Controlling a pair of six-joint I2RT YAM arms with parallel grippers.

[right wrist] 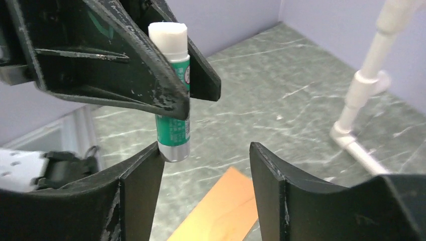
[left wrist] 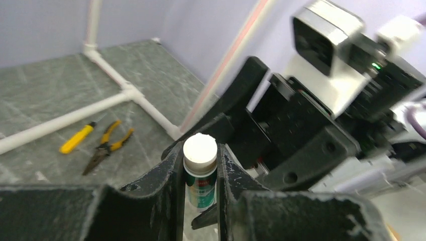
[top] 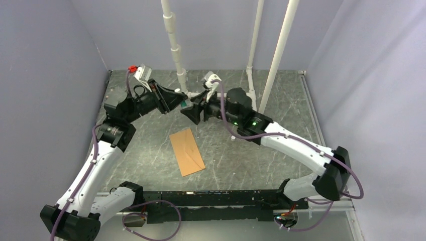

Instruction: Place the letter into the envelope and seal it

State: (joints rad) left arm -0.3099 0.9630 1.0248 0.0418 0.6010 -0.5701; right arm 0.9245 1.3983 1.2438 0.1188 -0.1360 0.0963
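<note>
A kraft-brown envelope lies flat on the grey table between the arms, and one end of it shows in the right wrist view. The letter is not visible as a separate sheet. My left gripper is raised over the back of the table. It is shut on a green glue stick with a white top, which also shows in the right wrist view. My right gripper is open and faces the left one. The stick's silver bottom end is at its left fingertip.
White pipe posts stand at the back, with a pipe foot on the table. Yellow-handled pliers and a yellow tool lie by the pipes. Lilac walls enclose the table on three sides.
</note>
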